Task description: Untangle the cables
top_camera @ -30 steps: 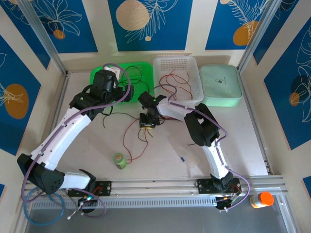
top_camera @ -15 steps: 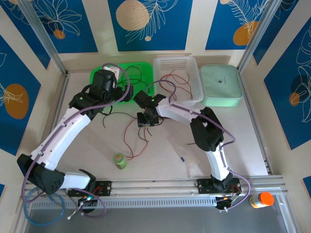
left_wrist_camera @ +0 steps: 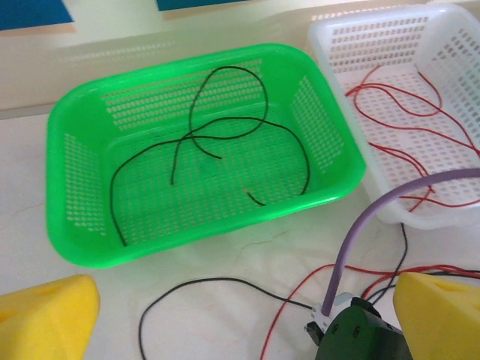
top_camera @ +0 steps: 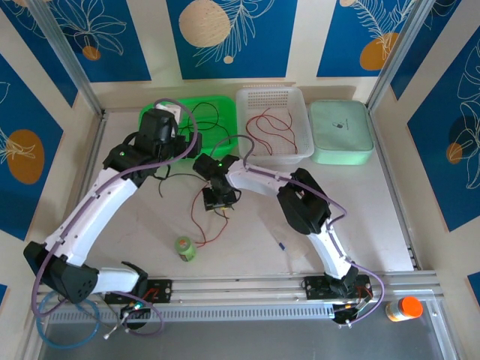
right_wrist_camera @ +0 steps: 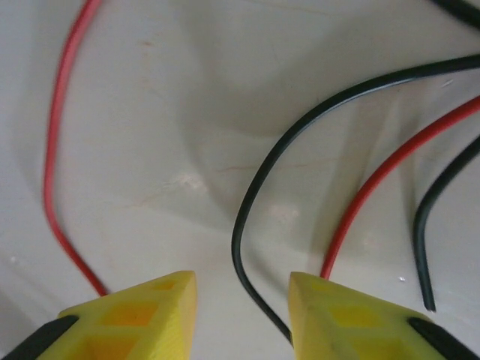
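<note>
Left end effector [left_wrist_camera: 240, 322] spread wide, hovering above the table [left_wrist_camera: 240, 255] just short of the green basket [left_wrist_camera: 67, 187]. Black cables [left_wrist_camera: 225, 139] lie inside that basket. The white basket [left_wrist_camera: 352, 45] beside it holds red cables [left_wrist_camera: 397, 150]. Right end effector [right_wrist_camera: 244, 307] is low over the loose cables [top_camera: 193, 214] mid-table, fingers parted. One black cable [right_wrist_camera: 235, 232] runs into the gap, not pinched.

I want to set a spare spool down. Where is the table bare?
Barest: the table right of the right arm, between the mint box and the front rail. Crowded: the centre, where the cables sprawl near the green bottle.
</note>
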`<action>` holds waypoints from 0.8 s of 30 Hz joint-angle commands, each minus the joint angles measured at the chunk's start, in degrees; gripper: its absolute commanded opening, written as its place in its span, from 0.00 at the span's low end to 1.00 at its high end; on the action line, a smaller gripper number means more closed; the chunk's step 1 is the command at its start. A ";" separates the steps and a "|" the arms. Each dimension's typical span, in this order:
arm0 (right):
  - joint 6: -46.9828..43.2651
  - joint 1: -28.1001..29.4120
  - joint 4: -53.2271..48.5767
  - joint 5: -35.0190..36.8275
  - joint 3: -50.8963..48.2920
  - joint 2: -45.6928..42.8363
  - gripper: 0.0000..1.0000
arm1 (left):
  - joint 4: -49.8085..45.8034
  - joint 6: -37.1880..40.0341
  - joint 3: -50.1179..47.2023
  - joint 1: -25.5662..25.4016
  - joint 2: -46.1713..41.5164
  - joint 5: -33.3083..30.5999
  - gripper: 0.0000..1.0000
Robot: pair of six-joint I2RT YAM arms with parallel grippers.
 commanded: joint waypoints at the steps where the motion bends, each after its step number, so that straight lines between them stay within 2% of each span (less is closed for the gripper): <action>1: -0.63 0.65 -2.56 -1.61 1.83 2.50 0.39 | -2.44 -0.84 0.17 1.46 -2.98 -4.07 1.00; 4: -1.07 0.83 -3.13 -1.04 2.69 4.66 0.39 | -2.82 -1.26 -0.06 1.90 -4.44 -4.63 1.00; 7: -1.66 1.28 -3.30 -0.46 3.71 6.02 0.33 | -3.53 -2.04 -0.15 1.92 -5.06 -5.12 1.00; 12: -2.15 1.76 -3.47 0.05 5.36 6.76 0.01 | -4.78 -4.22 -1.38 1.93 -5.37 -2.63 1.00; 17: -2.22 0.53 -1.69 1.25 2.66 0.54 0.00 | -4.61 -6.13 -4.65 1.84 -5.96 1.40 1.00; 24: -3.39 -5.81 5.81 -5.38 -5.28 -21.02 0.00 | -0.16 -6.71 -12.10 1.07 -7.20 9.28 0.95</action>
